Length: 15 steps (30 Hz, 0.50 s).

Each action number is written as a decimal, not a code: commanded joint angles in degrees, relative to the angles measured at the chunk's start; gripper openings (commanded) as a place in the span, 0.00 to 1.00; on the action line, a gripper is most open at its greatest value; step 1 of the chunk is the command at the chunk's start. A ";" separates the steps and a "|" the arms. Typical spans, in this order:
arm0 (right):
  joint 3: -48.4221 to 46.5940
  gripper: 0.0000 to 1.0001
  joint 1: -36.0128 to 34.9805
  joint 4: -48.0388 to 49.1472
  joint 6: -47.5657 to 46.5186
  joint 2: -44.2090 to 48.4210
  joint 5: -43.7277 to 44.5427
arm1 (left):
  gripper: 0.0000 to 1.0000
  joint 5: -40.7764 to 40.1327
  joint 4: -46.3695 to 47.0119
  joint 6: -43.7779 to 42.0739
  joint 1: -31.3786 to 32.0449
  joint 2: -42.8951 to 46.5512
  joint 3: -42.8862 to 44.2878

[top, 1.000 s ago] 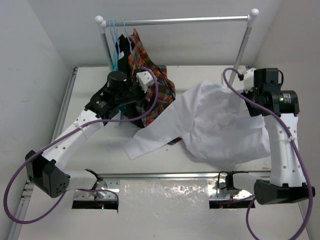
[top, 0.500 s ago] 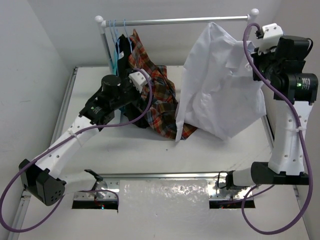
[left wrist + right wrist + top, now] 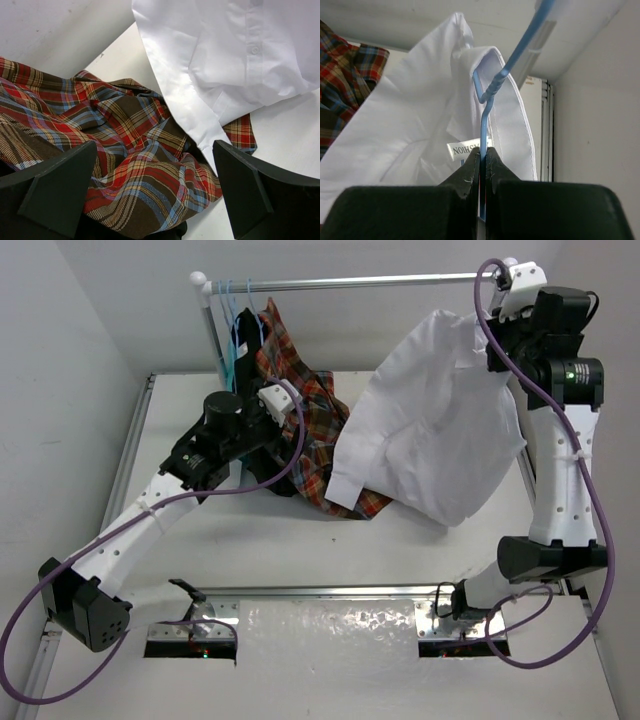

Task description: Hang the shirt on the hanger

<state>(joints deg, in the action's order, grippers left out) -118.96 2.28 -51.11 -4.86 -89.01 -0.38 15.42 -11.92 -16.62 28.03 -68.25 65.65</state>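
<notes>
From the overhead camera, my right arm is raised by the right end of the clothes rail (image 3: pixel 350 282). The right end effector (image 3: pixel 495 340) is at the top of the shirt (image 3: pixel 430 440). The shirt hangs from it over the far right part of the surface (image 3: pixel 250 530), and its lower sleeve lies on the plaid shirt (image 3: pixel 320 440). I cannot tell from here how far the right end effector is open. My left end effector (image 3: pixel 283 418) hovers over the plaid shirt just left of the middle of the far side, below the light-blue hangers on the rail (image 3: pixel 235 300).

On the left wrist camera, the left end effector (image 3: pixel 152 190) is spread wide with nothing between its fingers (image 3: pixel 60 190). The plaid shirt (image 3: pixel 115 150) is bunched under it. The shirt (image 3: pixel 240 55) fills the upper right, its button placket showing and one edge overlapping the plaid cloth.

On the right wrist camera, the right end effector (image 3: pixel 482 165) is clamped tight on the hanger (image 3: pixel 512 60), pinching the wire just below its twisted neck. The neck comes up out of the collar (image 3: pixel 512 120), and the wire runs on toward the upper right. The shirt (image 3: pixel 415 115) hangs around the hanger, with a label (image 3: pixel 462 149) showing inside the collar.
</notes>
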 commanded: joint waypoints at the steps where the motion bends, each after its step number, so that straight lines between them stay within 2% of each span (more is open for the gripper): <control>1: 0.56 0.00 -1.31 10.48 0.12 0.86 -2.60 | 1.00 -0.74 2.69 0.01 -0.17 1.80 -0.34; 5: 4.78 0.00 -1.49 16.22 -0.59 2.27 -2.96 | 1.00 -1.18 3.05 0.01 -0.26 2.94 -1.92; 9: 1.01 0.00 -1.58 14.73 0.47 -1.76 -2.43 | 1.00 -1.71 3.48 0.19 -0.17 3.91 -3.33; 15: 1.45 0.00 -1.76 19.90 1.44 -4.59 1.43 | 0.99 -0.49 3.14 -0.86 -0.26 4.88 -5.00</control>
<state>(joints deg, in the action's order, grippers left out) -115.50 0.86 -38.79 -4.49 -92.44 -1.43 14.26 -10.68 -16.67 28.03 -65.25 61.41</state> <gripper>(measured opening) 0.002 0.996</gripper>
